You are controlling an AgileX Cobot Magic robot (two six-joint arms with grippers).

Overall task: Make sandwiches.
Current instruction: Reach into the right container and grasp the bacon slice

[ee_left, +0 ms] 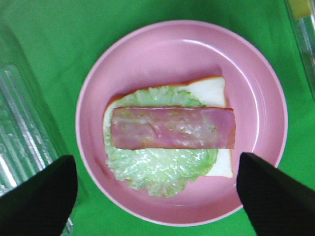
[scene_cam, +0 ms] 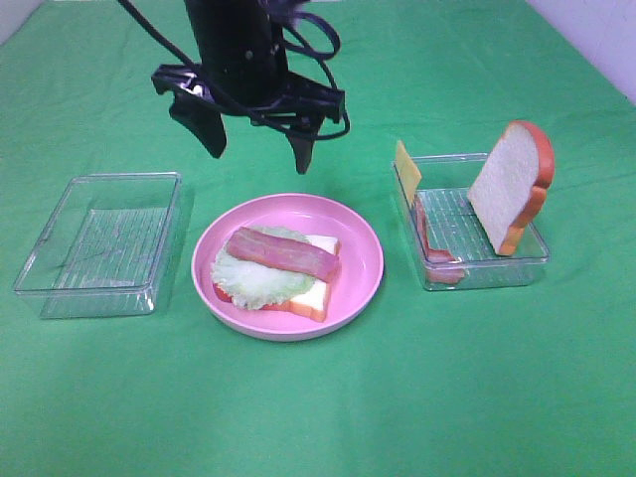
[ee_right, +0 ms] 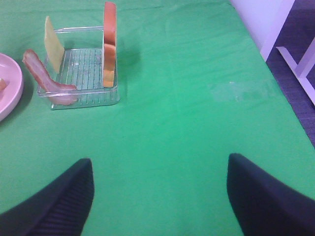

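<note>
On the pink plate (scene_cam: pixel 358 248) lies an open sandwich: a white bread slice (scene_cam: pixel 320 294), pale green lettuce (scene_cam: pixel 260 278) and a pinkish-red bacon strip (scene_cam: pixel 283 253) on top; it also shows in the left wrist view (ee_left: pixel 172 128). My left gripper (scene_cam: pixel 258 149) hangs open and empty above the plate's far side. In the right clear tray (scene_cam: pixel 487 266) a bread slice (scene_cam: pixel 512 184) stands upright, yellow cheese (scene_cam: pixel 406 169) leans at the far left corner, and a bacon strip (scene_cam: pixel 429 243) lies along the left wall. My right gripper (ee_right: pixel 157 196) is open and empty, out of the high view.
An empty clear plastic tray (scene_cam: pixel 99 243) sits left of the plate. A green cloth (scene_cam: pixel 447 397) covers the table. In the right wrist view the table's edge and a white frame (ee_right: pixel 295 54) show beyond the cloth.
</note>
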